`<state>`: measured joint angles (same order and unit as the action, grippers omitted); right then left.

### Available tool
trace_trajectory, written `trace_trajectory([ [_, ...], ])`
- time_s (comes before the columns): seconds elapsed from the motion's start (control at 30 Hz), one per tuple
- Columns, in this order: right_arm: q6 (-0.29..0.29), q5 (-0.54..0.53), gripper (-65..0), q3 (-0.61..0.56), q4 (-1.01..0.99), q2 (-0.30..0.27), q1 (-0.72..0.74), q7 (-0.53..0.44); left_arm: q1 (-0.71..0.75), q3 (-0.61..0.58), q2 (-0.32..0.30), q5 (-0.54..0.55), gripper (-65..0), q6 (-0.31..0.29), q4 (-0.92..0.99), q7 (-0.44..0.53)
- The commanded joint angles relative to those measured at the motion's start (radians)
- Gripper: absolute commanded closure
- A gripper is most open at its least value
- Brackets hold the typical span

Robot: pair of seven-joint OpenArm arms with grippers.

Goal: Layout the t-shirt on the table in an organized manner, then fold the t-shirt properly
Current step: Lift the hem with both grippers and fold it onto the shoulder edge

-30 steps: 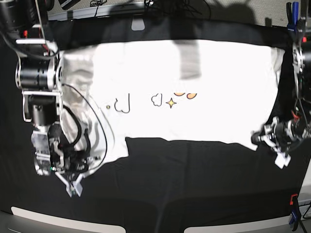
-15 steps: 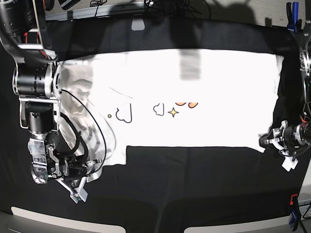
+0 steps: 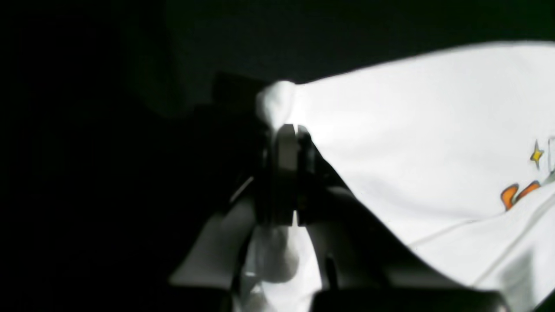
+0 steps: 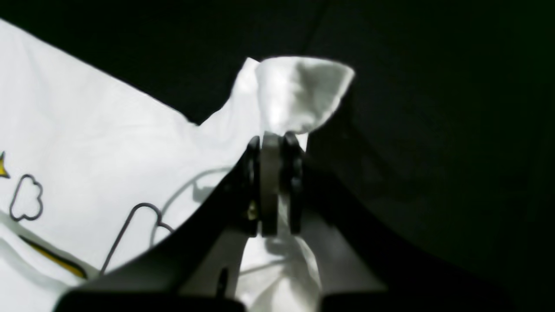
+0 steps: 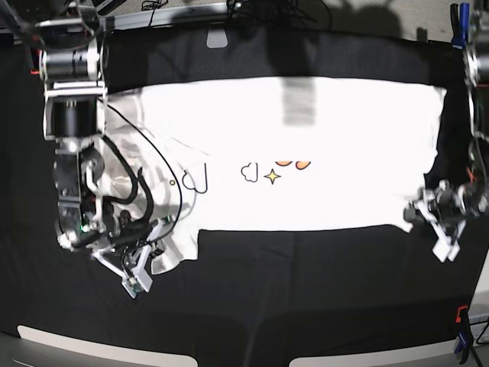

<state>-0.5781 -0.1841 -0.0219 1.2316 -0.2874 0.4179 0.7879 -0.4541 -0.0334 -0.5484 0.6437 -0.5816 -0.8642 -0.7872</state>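
Both grippers, left gripper (image 3: pixel 288 130) and right gripper (image 4: pixel 273 138), stay clamped on the t-shirt's (image 5: pixel 321 130) near corners, having drawn it flatter and squarer across the tabletop's (image 5: pixel 306 306) far half, so layout looks nearly done.

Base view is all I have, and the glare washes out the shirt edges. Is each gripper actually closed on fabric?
Observer: Yes for the left gripper: its wrist view shows the jaws shut on a bunched corner of the t-shirt.
Operator: And the other one?
Observer: The right gripper is also shut on cloth, with a small flap of shirt poking out past the jaws.
Operator: Any print near the left grip?
Observer: No, that corner is plain white; the yellow star sits far off toward the shirt's middle, above the black table.
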Motion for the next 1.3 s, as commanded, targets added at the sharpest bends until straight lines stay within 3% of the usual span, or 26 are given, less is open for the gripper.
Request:
trace_trajectory([
  [0.0, 0.004, -0.024, 0.0, 0.024, 0.053, -0.011, 0.014, -0.008, 0.003, 0.007, -0.018, -0.019, 0.0, 0.023, -0.076, 0.026],
  [0.13, 0.002, -0.074, 0.0, 0.137, 0.184, -0.011, -0.061, 0.052, 0.139, 0.007, -0.024, -0.138, 0.0, 0.171, -0.331, 0.033],
  [0.27, -0.074, -0.082, 0.0, 0.233, 0.326, -0.009, -0.163, 0.089, 0.258, 0.013, -0.038, -0.166, 0.0, 0.217, -0.537, 0.035],
  [0.37, -0.077, -0.094, 0.0, 0.271, 0.429, -0.009, -0.253, 0.092, 0.336, 0.053, -0.034, -0.184, 0.0, 0.254, -0.663, 0.031],
  [0.7, -0.076, -0.116, 0.0, 0.384, 0.68, -0.008, -0.512, 0.092, 0.621, 0.251, -0.034, -0.18, 0.0, 0.256, -0.937, -0.001],
  [0.97, -0.077, -0.116, 0.0, 0.525, 0.719, -0.008, -0.642, 0.089, 0.757, 0.257, -0.027, -0.19, 0.0, 0.256, -0.984, -0.006],
  [1.27, -0.077, -0.116, 0.0, 0.531, 0.719, 0.013, -0.718, 0.088, 0.788, 0.257, 0.007, -0.206, 0.0, 0.256, -0.984, -0.063],
])
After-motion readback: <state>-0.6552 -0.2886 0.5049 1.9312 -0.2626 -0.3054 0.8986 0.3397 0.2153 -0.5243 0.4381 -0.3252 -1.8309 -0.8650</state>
